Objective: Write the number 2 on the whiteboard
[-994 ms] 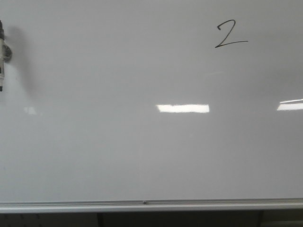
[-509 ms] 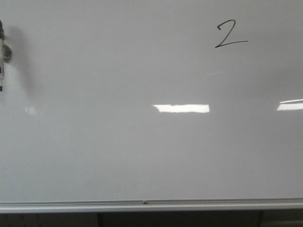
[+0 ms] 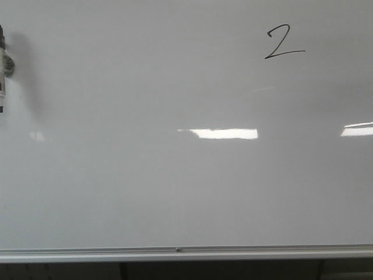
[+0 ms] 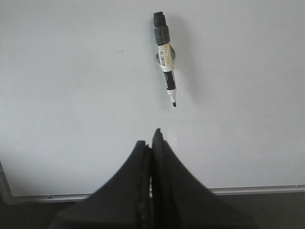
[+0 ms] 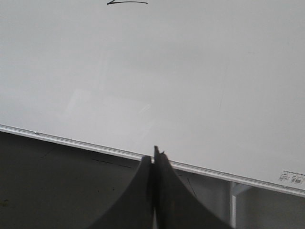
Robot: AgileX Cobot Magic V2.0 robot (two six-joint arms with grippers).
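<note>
Left wrist view shows the left claw [image 4: 152, 138] with its two dark fingers pressed together, holding nothing and touching nothing. Just beyond the fingertips a marker [image 4: 165, 67] sits against the whiteboard [image 4: 71, 95], uncapped, its black tip pointing toward the claw and a round dark piece behind its barrel; the writing on its label is too small to read. The board's silver rail [image 4: 257, 190] runs behind the fingers.

Right wrist view shows the right claw [image 5: 154, 157] likewise closed tight and empty, hanging in front of the board's lower rail [image 5: 71, 140], with dark space below it. At the far edge of that view only the long base stroke of the number 2 [image 5: 127, 2] shows; the rest is cut off. A small sticker [image 5: 291, 178] at the board's corner is unreadable.

Front view shows neither claw. The number 2 [image 3: 284, 42] stands complete in the upper right of the whiteboard [image 3: 145, 192], well apart from the marker [image 3: 3, 67], which is half cut off at the left edge. The digit and marker sit where they were a second ago; only the central bright reflection [image 3: 224, 133] has stretched slightly leftward.
</note>
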